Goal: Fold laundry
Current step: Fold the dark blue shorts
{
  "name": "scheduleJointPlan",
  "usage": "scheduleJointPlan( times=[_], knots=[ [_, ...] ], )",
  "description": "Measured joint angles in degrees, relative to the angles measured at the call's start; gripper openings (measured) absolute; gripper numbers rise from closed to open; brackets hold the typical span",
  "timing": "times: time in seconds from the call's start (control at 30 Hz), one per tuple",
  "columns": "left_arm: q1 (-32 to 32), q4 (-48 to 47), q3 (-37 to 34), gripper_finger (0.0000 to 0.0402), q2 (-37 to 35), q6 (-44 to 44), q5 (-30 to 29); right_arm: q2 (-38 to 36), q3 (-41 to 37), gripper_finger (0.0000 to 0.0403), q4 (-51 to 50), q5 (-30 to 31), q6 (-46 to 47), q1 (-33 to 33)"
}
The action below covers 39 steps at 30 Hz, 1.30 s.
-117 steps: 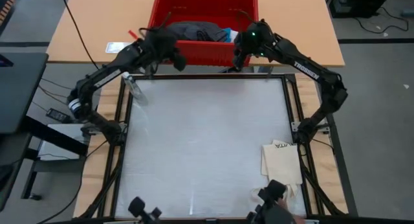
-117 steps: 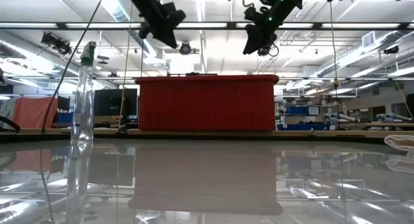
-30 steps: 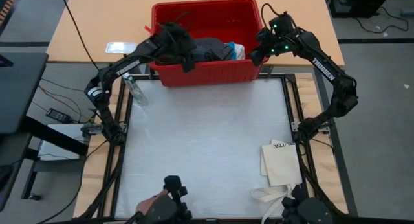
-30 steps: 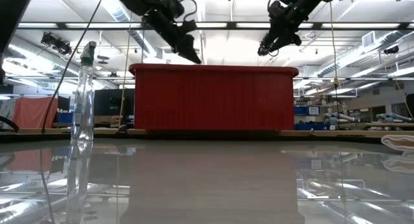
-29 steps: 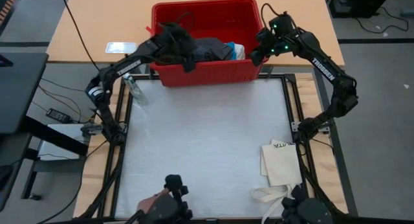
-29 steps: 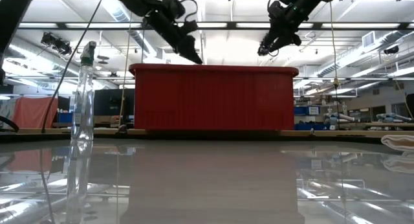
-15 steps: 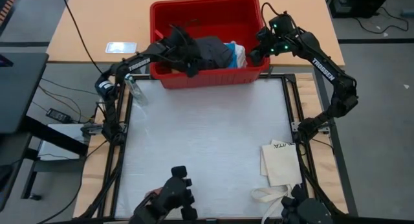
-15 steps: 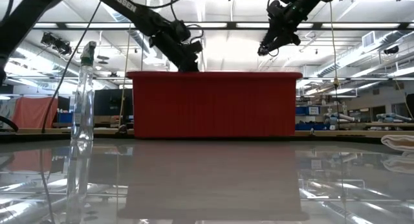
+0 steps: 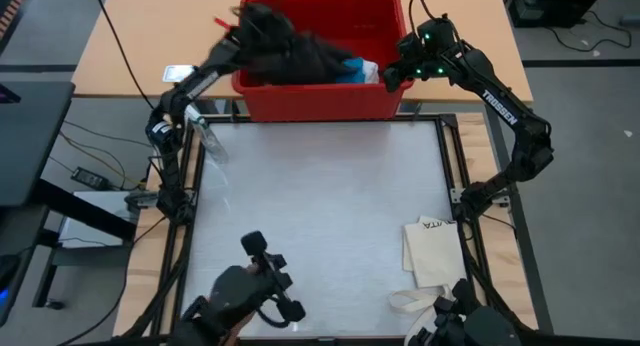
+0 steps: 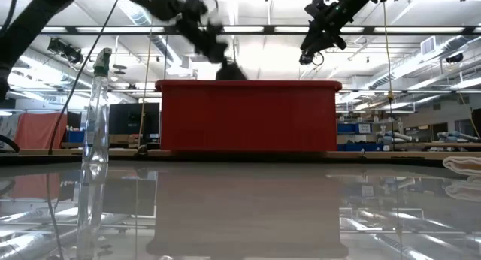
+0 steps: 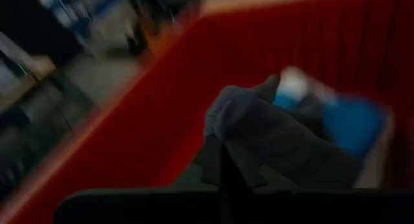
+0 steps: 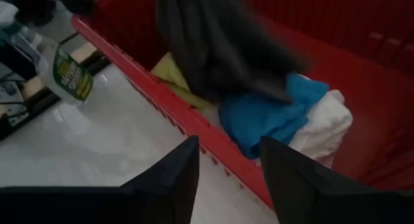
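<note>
While the red bin (image 9: 320, 101) stands at the table's far edge, the dark grey shorts (image 9: 300, 56) in it are clenched, seemingly, by the left gripper (image 9: 258, 21); the right gripper (image 12: 226, 179), fingers parted, is held empty over its near rim.

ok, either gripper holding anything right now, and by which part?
Left gripper is shut on the dark grey cloth garment, pinching a bunched fold at its end over the red plastic bin. Right gripper holds nothing.
</note>
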Motion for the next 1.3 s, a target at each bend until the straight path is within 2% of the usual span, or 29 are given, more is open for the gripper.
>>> scheduleJointPlan(
  times=[0.2, 0.27, 0.4, 0.7, 0.9, 1.13, 1.2, 1.3],
  knots=[
    [-1.09, -10.1, 14.6, 0.0001, 0.09, -4.98, 3.27, 0.0, 0.0, 0.0147, 1.95, 0.0, 2.78, 0.0],
    [-1.42, -12.17, 18.69, 0.0001, -0.22, -8.15, 6.07, 0.0, 0.0, 0.0142, 2.27, 0.0, 3.24, 0.02],
    [-2.41, -8.74, 14.24, 0.0001, -7.91, -13.58, 10.23, 0.02, 0.0, 0.0132, 2.55, -0.05, 4.54, 0.13],
    [-6.18, -12.28, 13.52, 0.0, -17.05, -16.05, 10.48, 0.04, 0.0, 0.0128, 6.83, -0.68, 6.99, 2.29],
    [-10.58, -19.01, 13.49, 0.0, -18.97, -16.77, 10.78, 0.04, 0.0, 0.0128, 7.53, -0.76, 8.47, 4.92],
    [-13.98, -20.41, 13.49, 0.0, -19.18, -18.57, 11.02, 0.04, 0.0, 0.0127, 7.51, -0.73, 8.91, 7.85],
    [-15.32, -20.44, 13.49, 0.0, -19.16, -18.65, 10.78, 0.04, 0.0, 0.0127, 7.59, -2.66, 8.93, 8.9],
    [-17.57, -20.56, 13.49, 0.0, -19.12, -18.85, 10.86, 0.01, 0.0, 0.0128, 8.5, -10.3, 8.95, 10.83]
  ],
)
